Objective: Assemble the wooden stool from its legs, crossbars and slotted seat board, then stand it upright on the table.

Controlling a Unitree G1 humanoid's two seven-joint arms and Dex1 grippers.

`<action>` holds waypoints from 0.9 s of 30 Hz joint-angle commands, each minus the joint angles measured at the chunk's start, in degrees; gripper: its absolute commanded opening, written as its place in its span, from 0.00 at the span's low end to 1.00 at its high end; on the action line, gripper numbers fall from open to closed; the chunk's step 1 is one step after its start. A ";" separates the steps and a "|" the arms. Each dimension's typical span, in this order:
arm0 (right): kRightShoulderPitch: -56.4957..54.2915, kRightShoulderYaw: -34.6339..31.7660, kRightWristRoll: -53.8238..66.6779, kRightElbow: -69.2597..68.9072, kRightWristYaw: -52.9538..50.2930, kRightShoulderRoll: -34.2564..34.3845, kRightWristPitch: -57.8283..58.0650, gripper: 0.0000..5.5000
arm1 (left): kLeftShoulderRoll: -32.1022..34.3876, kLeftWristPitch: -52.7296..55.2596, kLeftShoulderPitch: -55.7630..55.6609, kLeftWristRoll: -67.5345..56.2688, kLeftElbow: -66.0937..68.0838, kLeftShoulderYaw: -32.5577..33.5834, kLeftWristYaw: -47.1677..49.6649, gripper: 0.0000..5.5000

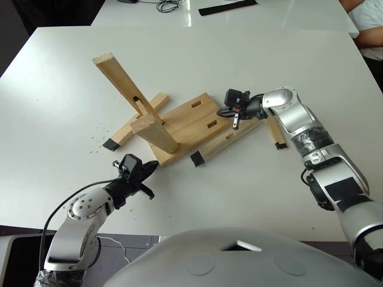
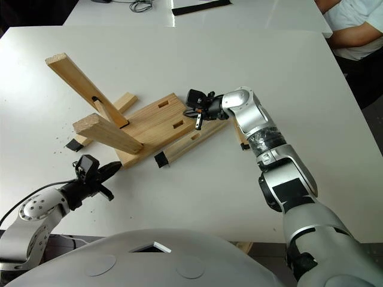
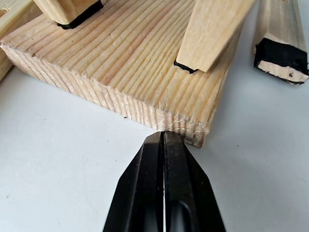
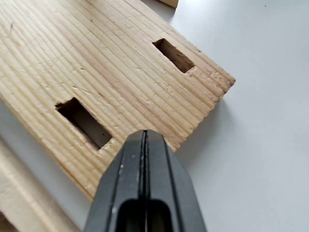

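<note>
The stool looks about half built: the seat board (image 1: 190,122) lies flat on the table (image 1: 269,60) with 2 legs plugged in and 2 slots open.

On the left, the left claw (image 3: 163,140) is closed tight with nothing between its fingers. Its tips sit at the board's near corner, touching it or all but touching. Just beyond, the near leg (image 1: 154,133) and the far leg (image 1: 122,81) rise tilted from the board. Another wooden piece (image 1: 134,125) with a black end lies on the table beside the board's left side.

On the right, the 2 empty slots (image 4: 84,121) (image 4: 174,55) face up. The right claw (image 4: 145,140) is also fully closed and empty, its tips over the board's right edge next to the nearer slot. A loose leg (image 1: 227,140) lies beside that edge, and a short piece (image 1: 276,134) lies by the right arm.

Both claws seem to be bracing or nudging the board. The next move likely calls for the right claw to open, take the loose leg and line up its end with an open slot.
</note>
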 commanded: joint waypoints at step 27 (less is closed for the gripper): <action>1.40 -2.35 0.61 -2.92 19.81 -5.47 1.05 0.00 | 2.42 -2.85 -6.23 2.79 5.54 1.04 -2.07 0.00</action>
